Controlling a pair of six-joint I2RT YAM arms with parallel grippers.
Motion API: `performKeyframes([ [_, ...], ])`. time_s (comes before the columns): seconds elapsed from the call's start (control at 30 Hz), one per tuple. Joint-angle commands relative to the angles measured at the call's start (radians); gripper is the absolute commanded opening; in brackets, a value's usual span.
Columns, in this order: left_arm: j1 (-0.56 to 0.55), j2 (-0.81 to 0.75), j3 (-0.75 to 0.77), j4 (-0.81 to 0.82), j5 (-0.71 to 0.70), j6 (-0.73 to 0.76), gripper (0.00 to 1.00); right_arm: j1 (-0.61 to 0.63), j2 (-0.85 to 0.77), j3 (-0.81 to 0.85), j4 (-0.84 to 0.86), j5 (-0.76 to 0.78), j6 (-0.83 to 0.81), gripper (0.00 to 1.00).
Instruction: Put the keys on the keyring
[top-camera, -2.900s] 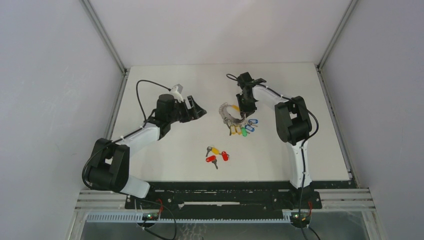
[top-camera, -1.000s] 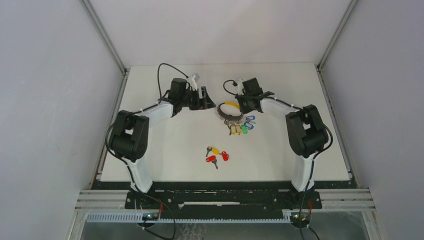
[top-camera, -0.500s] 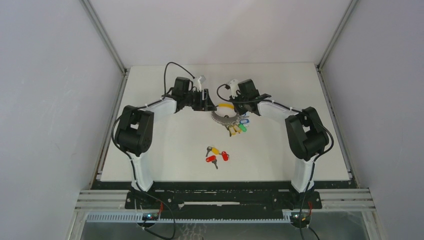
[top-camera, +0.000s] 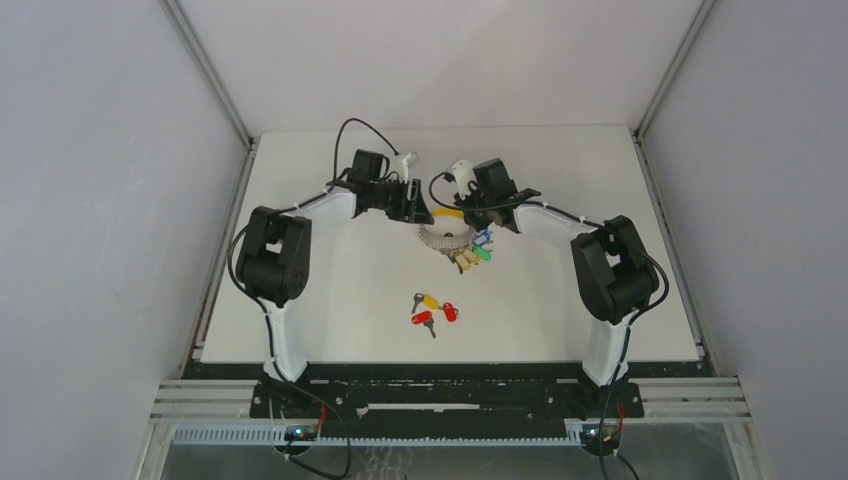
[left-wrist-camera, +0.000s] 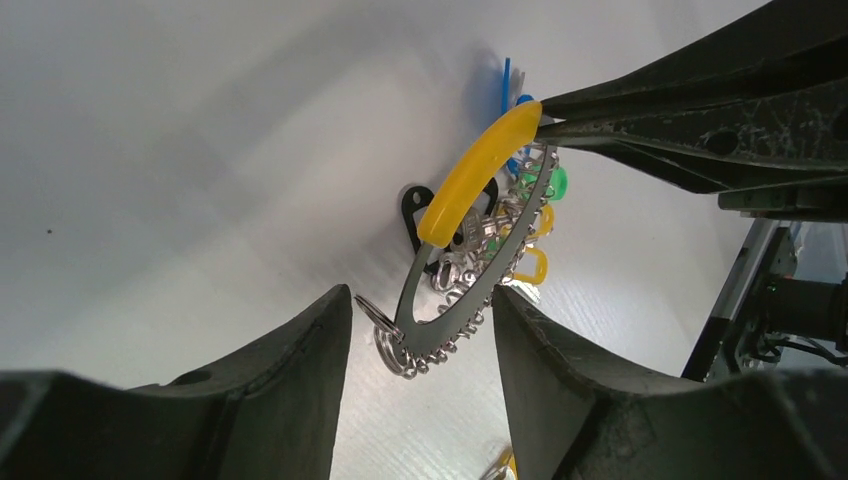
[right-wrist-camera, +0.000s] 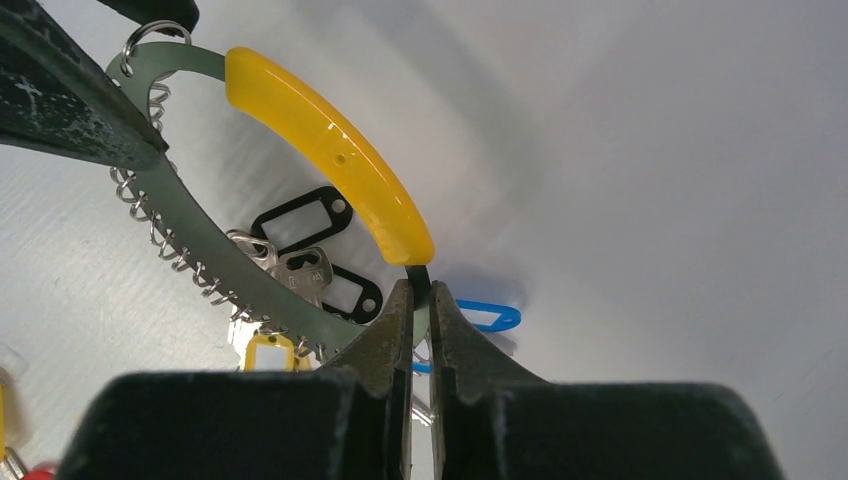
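Observation:
The keyring (top-camera: 446, 236) is a flat grey metal crescent with a yellow curved grip (left-wrist-camera: 470, 175), wire loops and blue, green, yellow and black tags. It sits at the table's far middle. My right gripper (right-wrist-camera: 420, 300) is shut on its thin metal band just below the yellow grip (right-wrist-camera: 330, 150). My left gripper (left-wrist-camera: 420, 335) stands open around the crescent's other end, where small split rings (left-wrist-camera: 395, 350) hang; a gap shows at each finger. The loose keys (top-camera: 432, 308), with red and yellow tags, lie on the table nearer the arm bases.
White table (top-camera: 320, 300) with grey walls on three sides. Both arms reach toward the far middle, and the two grippers (top-camera: 421, 213) (top-camera: 468, 215) nearly meet over the keyring. Tagged keys hang under the crescent (right-wrist-camera: 300, 270).
My left gripper has moved right up to the keyring and its jaws have narrowed around the ring's end. The right gripper has shifted the keyring slightly left, still shut on it.

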Motion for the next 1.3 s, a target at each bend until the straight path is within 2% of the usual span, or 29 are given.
performKeyframes([
  [0.0,0.003,-0.003,0.078,-0.05,0.011,0.092,0.6,0.012,-0.059,-0.003,0.056,-0.034,-0.027,0.0],
  [0.3,0.005,-0.055,0.083,-0.085,-0.103,0.145,0.63,0.016,-0.065,-0.002,0.048,-0.029,-0.037,0.0],
  [0.57,-0.016,-0.05,0.098,-0.085,-0.017,0.17,0.61,0.02,-0.071,-0.003,0.048,-0.033,-0.04,0.0],
  [1.03,-0.025,-0.012,0.13,-0.156,-0.026,0.192,0.52,0.022,-0.078,-0.003,0.049,-0.025,-0.043,0.0],
  [1.27,-0.015,0.001,0.131,-0.159,0.012,0.187,0.51,0.022,-0.081,-0.003,0.052,-0.033,-0.042,0.0],
])
